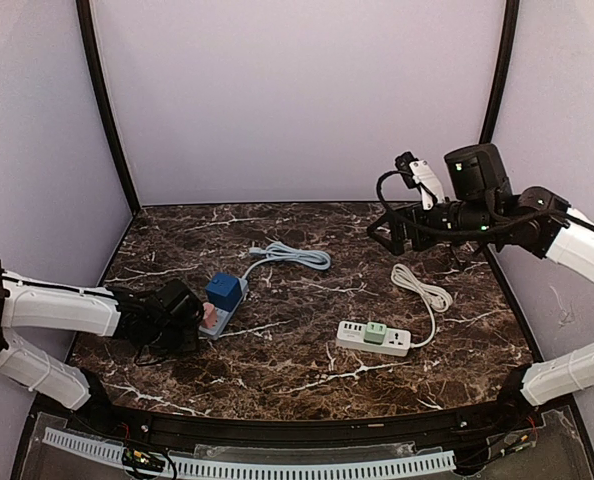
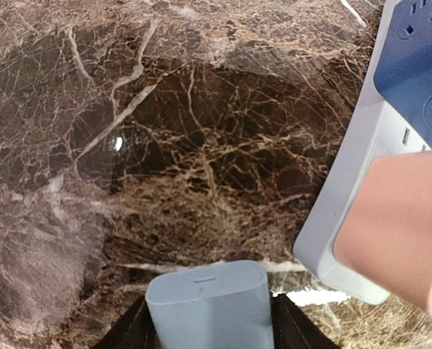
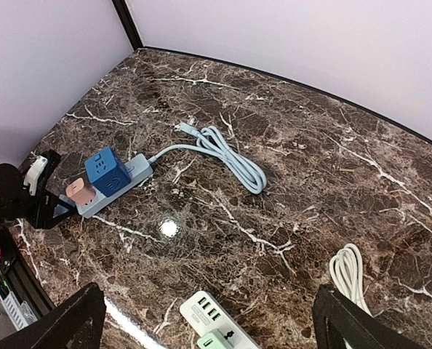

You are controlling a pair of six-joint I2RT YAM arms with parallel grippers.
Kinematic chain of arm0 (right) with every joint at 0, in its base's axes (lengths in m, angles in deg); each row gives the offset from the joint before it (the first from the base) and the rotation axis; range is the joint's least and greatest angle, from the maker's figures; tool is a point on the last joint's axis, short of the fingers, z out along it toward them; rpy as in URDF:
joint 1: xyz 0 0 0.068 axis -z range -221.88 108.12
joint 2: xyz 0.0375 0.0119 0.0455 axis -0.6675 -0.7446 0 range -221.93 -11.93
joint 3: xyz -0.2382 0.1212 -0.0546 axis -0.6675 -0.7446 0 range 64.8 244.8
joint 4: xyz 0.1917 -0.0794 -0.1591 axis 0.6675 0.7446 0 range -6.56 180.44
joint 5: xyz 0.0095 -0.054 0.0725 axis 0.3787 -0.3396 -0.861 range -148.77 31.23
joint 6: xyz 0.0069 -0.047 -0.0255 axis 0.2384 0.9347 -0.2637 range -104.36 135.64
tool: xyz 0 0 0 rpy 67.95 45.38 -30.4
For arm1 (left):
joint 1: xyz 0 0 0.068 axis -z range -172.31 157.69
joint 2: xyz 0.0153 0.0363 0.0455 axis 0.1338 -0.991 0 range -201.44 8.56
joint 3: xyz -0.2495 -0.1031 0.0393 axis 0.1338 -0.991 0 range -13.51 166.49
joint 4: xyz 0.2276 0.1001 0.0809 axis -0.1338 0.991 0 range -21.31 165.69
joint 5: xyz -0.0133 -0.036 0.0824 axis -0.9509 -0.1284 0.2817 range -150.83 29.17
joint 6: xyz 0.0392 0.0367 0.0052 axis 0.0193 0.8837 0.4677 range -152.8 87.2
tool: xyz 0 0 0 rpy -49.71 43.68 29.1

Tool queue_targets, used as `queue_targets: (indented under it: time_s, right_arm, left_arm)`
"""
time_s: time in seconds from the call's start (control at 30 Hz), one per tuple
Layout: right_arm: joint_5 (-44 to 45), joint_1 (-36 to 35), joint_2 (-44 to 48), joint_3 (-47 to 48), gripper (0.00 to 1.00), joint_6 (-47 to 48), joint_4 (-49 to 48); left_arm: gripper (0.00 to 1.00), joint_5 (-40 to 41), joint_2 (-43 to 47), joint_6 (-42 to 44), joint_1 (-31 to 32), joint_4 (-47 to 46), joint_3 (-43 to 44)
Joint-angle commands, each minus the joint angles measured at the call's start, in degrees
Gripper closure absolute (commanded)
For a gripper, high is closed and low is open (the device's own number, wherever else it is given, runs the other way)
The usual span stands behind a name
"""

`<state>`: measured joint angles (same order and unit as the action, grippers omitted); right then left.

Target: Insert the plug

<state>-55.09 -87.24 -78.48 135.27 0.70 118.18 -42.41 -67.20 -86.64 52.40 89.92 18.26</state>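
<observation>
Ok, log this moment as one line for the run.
left gripper: shut on pale blue plug, beside grey power strip | right gripper: open, raised at back right | status: not yet inserted

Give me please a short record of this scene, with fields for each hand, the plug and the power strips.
left hand: low, shut on a grey-blue plug, beside the end of the grey power strip
right hand: raised at the back right, open, empty
grey power strip: on the table, carries a blue cube and a pink adapter
white power strip: nearer the right arm, carries a green adapter
task state: plug not yet inserted
</observation>
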Motion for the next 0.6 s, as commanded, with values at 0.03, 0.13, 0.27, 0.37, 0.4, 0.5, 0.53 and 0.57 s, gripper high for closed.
queue_targets:
  time_s: [0.03, 0.13, 0.27, 0.37, 0.4, 0.5, 0.53, 0.57]
  right_arm:
    - [0.1, -0.16, 0.23, 1.21, 0.01, -0.82, 1.9]
    - [0.62, -0.21, 0.74, 1.13, 0.01, -1.89, 2.34]
    - [0.76, -0.16, 3.01, -1.29, 0.02, -3.75, 1.51]
    - [1.04, -0.16, 5.06, -3.32, 0.01, -4.3, 1.22]
    - [1.21, -0.16, 5.75, -3.9, 0.01, -4.32, 1.22]
    - [1.36, -0.16, 7.27, -5.15, 0.01, -4.15, 1.32]
    - [1.38, -0.16, 7.76, -5.49, 0.01, -3.95, 1.25]
    - [1.42, -0.19, 8.18, -5.9, 0.01, -3.88, 1.22]
  left_arm:
    - [0.45, -3.12, 3.72, 1.15, -0.2, 0.71, -3.02]
    - [0.45, -5.46, 4.91, 3.95, -0.15, 1.22, -3.28]
    - [0.45, -7.02, 6.73, 5.43, 0.24, 3.77, -3.49]
    - [0.46, -8.25, 8.17, 5.27, 1.5, 4.09, -4.02]
    - [0.46, -8.49, 8.55, 5.29, 2.08, 4.15, -3.96]
    - [0.46, -8.22, 8.53, 4.84, 5.65, 4.31, -3.95]
    - [0.46, -8.22, 8.4, 4.35, 6.31, 4.33, -3.97]
    - [0.46, -8.2, 8.19, 3.72, 7.53, 4.38, -4.21]
